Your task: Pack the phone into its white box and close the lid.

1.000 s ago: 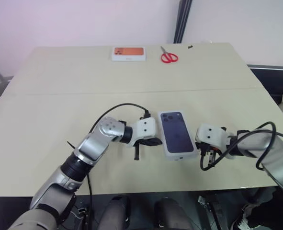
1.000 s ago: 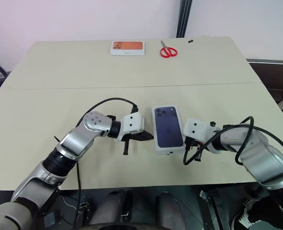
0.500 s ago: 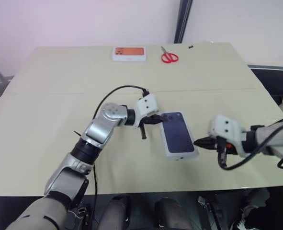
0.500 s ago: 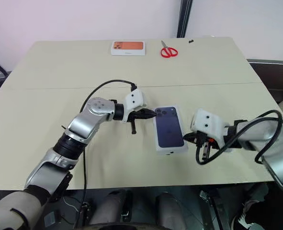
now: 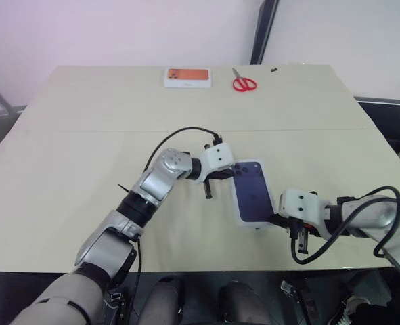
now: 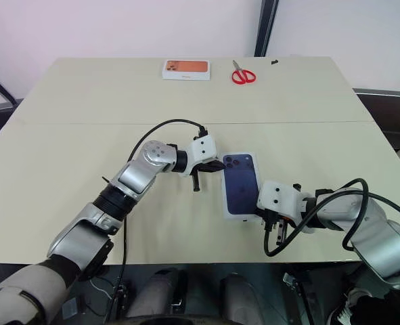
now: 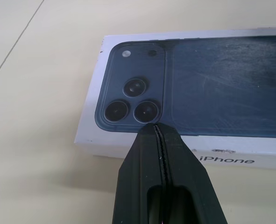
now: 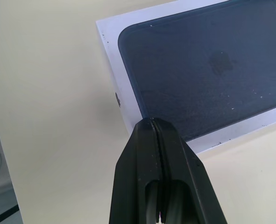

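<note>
Closed white box [image 5: 252, 196] lying flat on the bench [image 5: 84, 149], a little right of the bench's middle and close to the near edge, turned slightly askew. Lid [image 7: 231, 79] seated on it, printed on top with a dark navy phone back, three lenses in one corner, and a line of lettering along one side wall. Phone itself not to be made out apart from that print.

Left gripper [image 5: 229, 174] reaching in at the box's far end, at the corner with the printed lenses. Fingers [image 7: 142, 154] pressed flat together, holding nothing, tips sitting right at the lid's upper edge just beside the lenses; cannot tell whether truly touching or a hair short. Black cable [image 5: 179, 132] arching over that wrist, on the side away from the box.

Right gripper [image 8: 152, 121] at the box's near end, opposite the lens corner, coming in from the right. Fingers [image 8: 175, 172] likewise squeezed shut with nothing between them, tips over the lid's long edge near its near corner; contact not certain there either.

Well beyond the box, at the far edge of the bench: red-handled scissors [image 5: 242, 83], and beside them, to the left, a second white box printed with an orange picture [image 5: 187, 76], both lying flat and apart from each other.
</note>
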Motion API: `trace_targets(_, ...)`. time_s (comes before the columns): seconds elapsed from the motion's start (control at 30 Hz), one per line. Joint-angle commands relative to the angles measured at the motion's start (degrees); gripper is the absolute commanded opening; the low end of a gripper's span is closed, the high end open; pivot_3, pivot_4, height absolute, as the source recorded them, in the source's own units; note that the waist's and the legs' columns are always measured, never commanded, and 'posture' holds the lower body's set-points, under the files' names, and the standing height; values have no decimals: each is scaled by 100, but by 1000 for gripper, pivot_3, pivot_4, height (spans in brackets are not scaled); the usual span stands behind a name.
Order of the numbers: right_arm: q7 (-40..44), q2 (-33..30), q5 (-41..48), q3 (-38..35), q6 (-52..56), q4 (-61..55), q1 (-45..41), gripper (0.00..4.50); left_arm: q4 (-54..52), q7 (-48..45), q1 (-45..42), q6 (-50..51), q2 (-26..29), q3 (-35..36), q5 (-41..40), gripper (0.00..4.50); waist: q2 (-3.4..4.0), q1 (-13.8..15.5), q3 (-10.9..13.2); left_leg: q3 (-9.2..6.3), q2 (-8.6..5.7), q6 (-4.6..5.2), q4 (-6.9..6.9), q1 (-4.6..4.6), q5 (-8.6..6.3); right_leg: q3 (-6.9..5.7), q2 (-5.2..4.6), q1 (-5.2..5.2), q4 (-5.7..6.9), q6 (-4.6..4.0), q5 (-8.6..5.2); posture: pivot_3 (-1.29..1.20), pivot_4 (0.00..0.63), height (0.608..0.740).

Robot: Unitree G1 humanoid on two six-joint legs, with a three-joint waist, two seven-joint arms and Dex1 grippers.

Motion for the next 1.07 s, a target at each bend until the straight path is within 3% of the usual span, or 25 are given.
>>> trace_targets(0.03, -188, 184, 1, -194, 28, 173, -145, 26, 126, 313, 11, -6, -21, 193, 87, 0, 0, 1, -1, 0, 0, 0, 1, 0, 0, 0, 0, 1, 0, 0, 0, 0, 150, 740)
trace_targets(0.13, -592, 643, 51, -599, -121, 618, -628, 26, 44, 833, -148, -52, 64, 940, -196, 0, -2, -22, 1, 0, 0, 1, 3, -5, -1, 2, 0, -10, 6, 2, 1, 0, 150, 740)
trace_targets(0.3, -1127, 1315, 37, -1048, -491, 1669, -1326, 26, -896, 1001, 203, 179, 792, 1899, -586, 0, 1, -67, 2, 4, 0, -26, -7, -20, 15, 11, 3, -45, 24, 2, 1, 0, 150, 740)
trace_targets(0.47, -1088, 1746, 253, -1202, -741, 2619, -1872, 26, -2128, 923, 1396, 674, 1584, 2674, -1038, 0, 6, -70, 0, 6, 0, -28, -9, -16, 15, 14, 0, -40, 19, 2, 1, 0, 150, 740)
trace_targets(0.67, -654, 1967, 440, -1132, -1021, 3697, -2385, 26, -3022, 1199, 2692, 1123, 1817, 3544, -1582, 0, 6, -19, 2, 6, 0, -16, 1, -16, 7, 14, -1, -35, 19, 2, 1, 0, 150, 740)
trace_targets(0.87, -321, 2060, 377, -918, -1264, 4218, -2492, 26, -3508, 1538, 3458, 1342, 1863, 3838, -1749, 0, 6, -2, 2, 6, 0, -1, -1, -16, -1, 12, -4, -33, 17, 2, 1, 0, 150, 740)
trace_targets(1.07, -173, 2175, 307, -758, -1409, 4522, -2701, 26, -3416, 1750, 3500, 1263, 1839, 3816, -1793, 0, 7, -24, 2, 6, 0, 0, -3, -16, -2, 12, -3, -36, 18, 2, 1, 0, 150, 740)
